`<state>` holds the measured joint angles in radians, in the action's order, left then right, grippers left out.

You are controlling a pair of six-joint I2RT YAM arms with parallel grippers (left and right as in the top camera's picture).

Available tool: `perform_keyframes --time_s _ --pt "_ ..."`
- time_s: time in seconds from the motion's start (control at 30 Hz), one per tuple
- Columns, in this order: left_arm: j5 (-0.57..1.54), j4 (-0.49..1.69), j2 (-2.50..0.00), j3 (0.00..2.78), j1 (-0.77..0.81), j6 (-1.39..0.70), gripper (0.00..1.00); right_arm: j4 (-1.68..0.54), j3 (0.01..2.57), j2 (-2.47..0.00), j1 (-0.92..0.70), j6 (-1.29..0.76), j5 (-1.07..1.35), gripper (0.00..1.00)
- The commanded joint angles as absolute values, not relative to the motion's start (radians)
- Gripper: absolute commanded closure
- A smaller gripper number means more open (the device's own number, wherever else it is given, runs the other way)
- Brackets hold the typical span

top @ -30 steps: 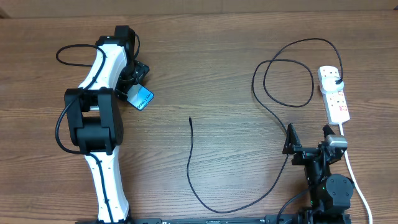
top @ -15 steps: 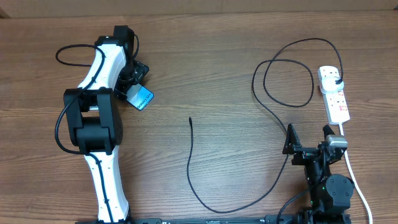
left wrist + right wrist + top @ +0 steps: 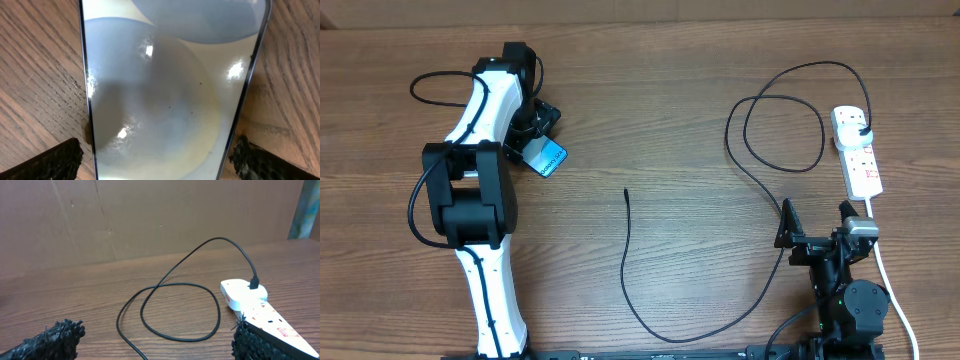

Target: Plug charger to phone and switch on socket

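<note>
The phone [image 3: 549, 158] lies flat on the table at the upper left, its pale screen filling the left wrist view [image 3: 170, 85]. My left gripper [image 3: 537, 142] is open and straddles the phone's near end [image 3: 159, 157], one finger on each long edge, with a small gap on the left side. The charger [image 3: 626, 250] is a thin black cable; its free tip [image 3: 626, 192] lies mid-table and its plug [image 3: 861, 126] sits in the socket [image 3: 861, 160] at the right. My right gripper [image 3: 814, 228] is open and empty near the front, short of the socket [image 3: 265, 315].
The charger cable loops [image 3: 180, 287] on the table left of the socket. The socket's white cord [image 3: 887, 275] runs down past the right arm's base. A brown wall stands behind the table's far edge [image 3: 150, 220].
</note>
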<state>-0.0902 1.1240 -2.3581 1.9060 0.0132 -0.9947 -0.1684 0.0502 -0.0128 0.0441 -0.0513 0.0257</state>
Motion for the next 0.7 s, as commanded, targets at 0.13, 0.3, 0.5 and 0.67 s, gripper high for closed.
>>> perform_keyframes --time_s 0.13,0.3,0.5,0.67 --pt "-0.111 1.128 -2.436 1.846 0.021 -0.964 0.00 -0.163 0.044 -0.004 0.038 -0.045 0.020 0.00" --pt "-0.111 1.115 -2.436 1.839 0.021 -0.964 0.00 -0.163 0.044 -0.004 0.038 -0.045 0.020 0.00" --pt "-0.107 1.078 -2.436 1.814 0.021 -0.964 0.00 -0.163 0.044 -0.004 0.038 -0.045 0.020 0.00" --pt "-0.107 1.068 -2.436 1.803 0.021 -0.964 0.00 -0.163 0.044 -0.004 0.038 -0.045 0.020 0.00"
